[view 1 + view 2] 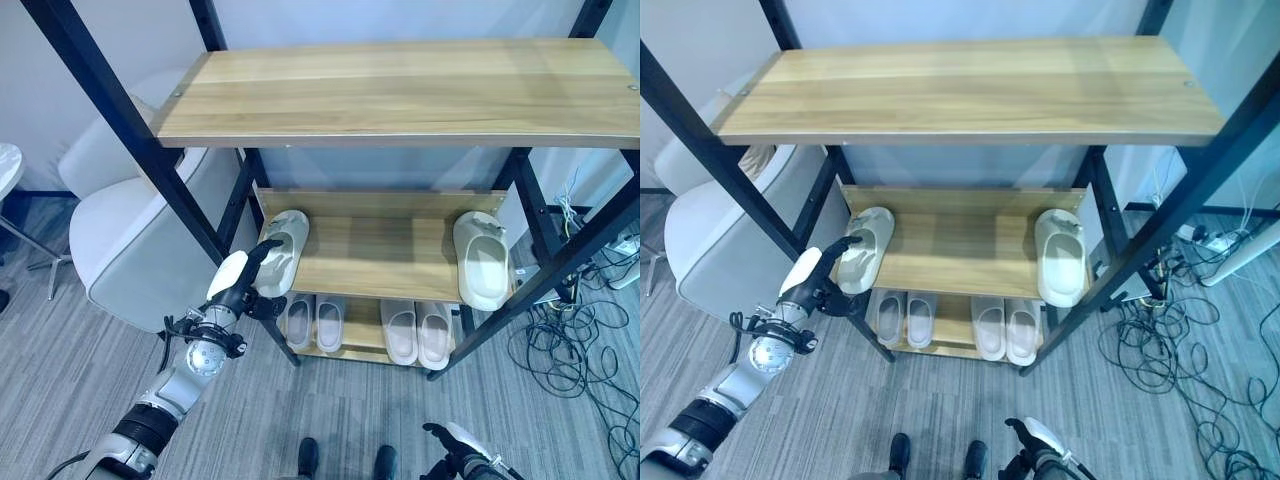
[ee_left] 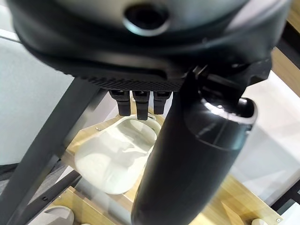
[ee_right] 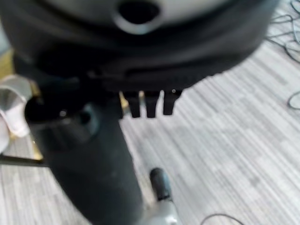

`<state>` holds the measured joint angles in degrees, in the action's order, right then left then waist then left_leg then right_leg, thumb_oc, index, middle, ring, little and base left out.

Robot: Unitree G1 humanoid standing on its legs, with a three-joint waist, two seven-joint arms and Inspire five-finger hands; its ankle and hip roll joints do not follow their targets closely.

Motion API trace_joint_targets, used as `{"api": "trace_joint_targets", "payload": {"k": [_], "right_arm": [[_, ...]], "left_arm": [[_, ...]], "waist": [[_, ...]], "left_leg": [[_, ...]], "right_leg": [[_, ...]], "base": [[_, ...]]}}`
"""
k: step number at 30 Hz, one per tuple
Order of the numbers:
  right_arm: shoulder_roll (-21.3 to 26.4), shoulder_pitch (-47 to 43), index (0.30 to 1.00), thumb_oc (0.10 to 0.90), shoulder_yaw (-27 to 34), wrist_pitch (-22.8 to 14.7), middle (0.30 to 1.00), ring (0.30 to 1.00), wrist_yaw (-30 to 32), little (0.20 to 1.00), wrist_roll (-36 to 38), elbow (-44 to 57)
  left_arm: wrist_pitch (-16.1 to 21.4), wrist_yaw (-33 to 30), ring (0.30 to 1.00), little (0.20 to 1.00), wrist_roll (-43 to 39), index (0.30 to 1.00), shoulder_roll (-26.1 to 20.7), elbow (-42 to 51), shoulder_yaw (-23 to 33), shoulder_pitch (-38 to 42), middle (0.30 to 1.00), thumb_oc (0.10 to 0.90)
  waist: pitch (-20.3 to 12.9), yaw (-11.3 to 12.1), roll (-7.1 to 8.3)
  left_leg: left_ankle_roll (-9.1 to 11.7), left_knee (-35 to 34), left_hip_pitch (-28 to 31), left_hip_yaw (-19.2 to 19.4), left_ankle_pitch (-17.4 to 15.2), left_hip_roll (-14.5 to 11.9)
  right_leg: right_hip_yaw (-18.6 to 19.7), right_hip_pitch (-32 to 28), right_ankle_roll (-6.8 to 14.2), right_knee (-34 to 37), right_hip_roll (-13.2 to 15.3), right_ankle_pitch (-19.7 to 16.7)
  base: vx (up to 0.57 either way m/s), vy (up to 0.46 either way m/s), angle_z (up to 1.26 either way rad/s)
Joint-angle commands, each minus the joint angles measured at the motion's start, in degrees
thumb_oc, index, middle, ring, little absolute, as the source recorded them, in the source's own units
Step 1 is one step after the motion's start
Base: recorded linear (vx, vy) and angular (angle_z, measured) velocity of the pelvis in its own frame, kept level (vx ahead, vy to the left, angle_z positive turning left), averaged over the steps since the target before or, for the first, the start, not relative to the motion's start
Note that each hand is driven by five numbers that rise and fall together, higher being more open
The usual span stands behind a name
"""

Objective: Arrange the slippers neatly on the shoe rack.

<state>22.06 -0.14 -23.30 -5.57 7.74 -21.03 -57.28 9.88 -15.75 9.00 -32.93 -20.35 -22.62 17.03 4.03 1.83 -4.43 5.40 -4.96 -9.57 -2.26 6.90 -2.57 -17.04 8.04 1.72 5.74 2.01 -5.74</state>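
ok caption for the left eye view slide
Left hand reaches to the left slipper on the rack's middle shelf; its mate lies far right.

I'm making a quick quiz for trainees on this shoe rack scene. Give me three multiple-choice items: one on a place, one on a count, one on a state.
1. Where is the left robot hand?
A. at the left slipper on the middle shelf
B. on the top shelf
C. on the floor

2. How many slippers lie on the bottom shelf?
A. two
B. four
C. six

3. How are the left robot hand's fingers?
A. curled into a fist
B. straight, reaching to the slipper's edge
C. wrapped round a rack post

Key: 1 A, the hand meets that slipper; 2 B, two pairs show below; 3 B, the left wrist view shows straight fingers.
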Motion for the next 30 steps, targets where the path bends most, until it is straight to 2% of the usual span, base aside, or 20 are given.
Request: {"api": "trace_joint_targets", "payload": {"k": [1,22,25,30], "right_arm": [[1.96,-0.79,0.9,0.8,-1.98,-1.11,0.9,0.9,0.97,0.9,1.49,5.17],[1.67,-0.97,0.9,0.8,-1.77,-1.02,0.9,0.9,2.97,0.9,2.24,5.71],[1.57,-1.13,0.9,0.8,-1.79,-0.83,0.9,0.9,3.26,0.9,2.15,6.18],[1.48,-1.46,0.9,0.8,-1.99,-0.75,0.9,0.9,3.41,0.9,2.09,6.33]], "left_arm": [[1.4,-6.31,0.9,0.9,-3.61,0.9,-2.64,-6.65,5.17,16.37,0.9,0.8],[1.91,-12.73,0.9,0.9,-8.18,0.9,1.27,-5.42,6.85,20.37,0.9,0.8],[2.98,-13.9,0.9,0.9,-13.22,0.9,3.33,-5.59,8.5,20.77,0.9,0.8],[3.43,-14.33,0.9,0.9,-15.17,0.9,4.41,-4.28,8.65,21.82,0.9,0.8]], "waist": [[-1.54,-1.71,2.67],[0.51,-2.75,1.88],[0.76,-2.87,1.78],[0.7,-2.98,1.79]], "left_leg": [[1.12,-0.04,-1.89,0.48,-1.22,1.17],[0.78,-0.04,-2.47,1.62,-1.19,1.12],[0.73,-0.04,-2.32,1.74,-1.22,1.04],[0.71,-0.04,-1.66,1.71,-1.47,0.88]], "right_leg": [[1.34,-0.18,5.38,-0.74,4.65,4.63],[2.97,1.39,4.97,-0.74,4.47,4.27],[3.01,1.25,4.88,-0.74,4.38,4.49],[2.9,0.46,4.91,-0.74,4.23,4.78]], "base": [[0.0,0.0,0.0],[0.0,-0.003,-0.02],[0.0,-0.008,-0.04],[0.0,0.0,0.0]]}}
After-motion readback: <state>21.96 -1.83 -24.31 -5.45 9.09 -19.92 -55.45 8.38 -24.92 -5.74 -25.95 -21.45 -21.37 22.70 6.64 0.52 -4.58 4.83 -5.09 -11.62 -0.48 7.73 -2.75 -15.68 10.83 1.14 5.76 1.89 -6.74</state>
